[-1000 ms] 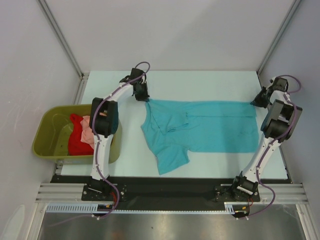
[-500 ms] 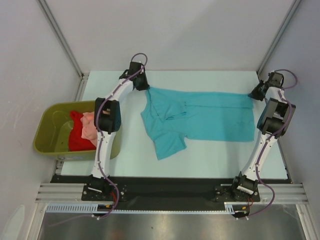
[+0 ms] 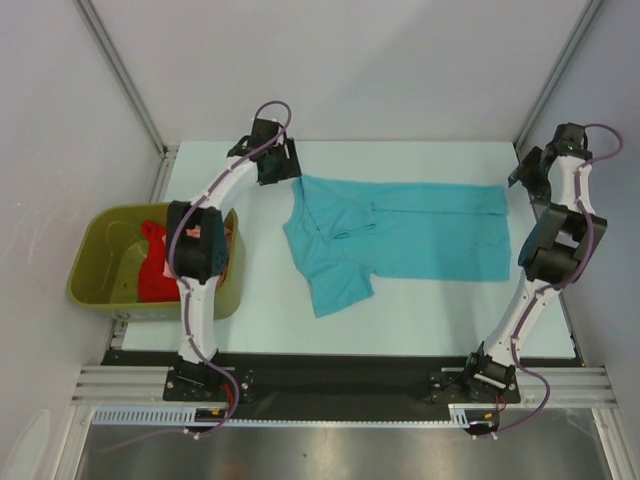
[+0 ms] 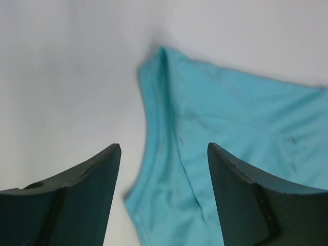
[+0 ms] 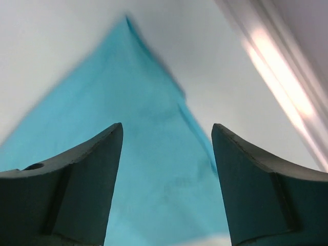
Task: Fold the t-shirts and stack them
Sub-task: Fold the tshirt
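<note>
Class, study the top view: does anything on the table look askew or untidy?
Yes. The turquoise t-shirt lies half folded: one sleeve juts toward the near edge at its left end, and the cloth around the collar is rumpled.

Counting three t-shirts here: a turquoise shirt [image 3: 400, 240], a red shirt [image 3: 155, 282] and a pink shirt [image 3: 233, 250], mostly hidden. Just one olive tub [image 3: 90, 272]. Two robot arms, the left arm [image 3: 200, 310] and the right arm [image 3: 528, 300].

White arms [image 3: 225, 185], black joints [image 3: 196, 250], purple cables [image 3: 272, 103]
</note>
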Controlling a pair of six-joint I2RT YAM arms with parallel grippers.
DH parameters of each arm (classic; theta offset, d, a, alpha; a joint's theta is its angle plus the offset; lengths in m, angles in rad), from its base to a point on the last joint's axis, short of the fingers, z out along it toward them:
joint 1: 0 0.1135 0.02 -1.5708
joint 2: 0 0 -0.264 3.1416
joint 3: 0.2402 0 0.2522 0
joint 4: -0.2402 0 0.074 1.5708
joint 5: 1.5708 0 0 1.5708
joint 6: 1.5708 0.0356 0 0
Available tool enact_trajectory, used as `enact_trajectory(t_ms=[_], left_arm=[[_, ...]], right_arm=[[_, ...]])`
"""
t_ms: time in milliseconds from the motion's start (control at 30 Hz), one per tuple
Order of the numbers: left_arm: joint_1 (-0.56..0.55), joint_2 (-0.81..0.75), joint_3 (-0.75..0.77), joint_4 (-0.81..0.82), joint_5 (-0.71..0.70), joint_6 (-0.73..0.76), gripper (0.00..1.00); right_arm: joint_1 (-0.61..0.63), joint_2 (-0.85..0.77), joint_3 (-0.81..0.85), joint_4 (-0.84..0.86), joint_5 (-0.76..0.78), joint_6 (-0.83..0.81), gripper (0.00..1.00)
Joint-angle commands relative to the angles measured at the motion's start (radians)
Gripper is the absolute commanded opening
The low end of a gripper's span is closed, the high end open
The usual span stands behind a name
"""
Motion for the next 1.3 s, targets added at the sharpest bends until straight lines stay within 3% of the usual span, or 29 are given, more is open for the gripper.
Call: enact_trajectory(t_ms=[0,200,300,433,533,767,1067,1267], left_arm=[[-0.088,-0.284,-0.118,0.017,0.003,-0.005,0.73],[-0.252,-0.627,-0.445,-0.055,-0.058,-0.041,0.6],[-0.337,-0.736,-0.609,-0.078,-0.103,-0.086,0.51],[-0.361,-0.904,-0.865,-0.058,-0.065,-0.201,0.41],[-0.363,-0.958,-0.972,-0.041,-0.057,-0.279,0.4],[-0.361,-0.904,-1.089,0.078,0.063,-0.396,0.48],[-0.358,-0.811,-1.112,0.232,0.103,-0.316,0.56],[-0.358,-0.708,-1.085,0.236,0.126,-0.328,0.53]], right_arm=[[-0.005,-0.269,-0.206,-0.1,0.043,0.046,0.75],[-0.019,-0.678,-0.716,0.027,-0.103,0.141,0.66],[0.027,-0.788,-0.808,0.035,-0.138,0.154,0.6],[0.137,-0.909,-0.872,-0.023,-0.138,0.141,0.57],[0.191,-1.003,-0.951,-0.042,-0.128,0.152,0.57],[0.19,-1.11,-1.064,-0.075,-0.138,0.135,0.63],[0.125,-1.107,-1.095,-0.074,-0.175,0.117,0.64],[0.069,-1.061,-1.102,-0.04,-0.22,0.15,0.64]])
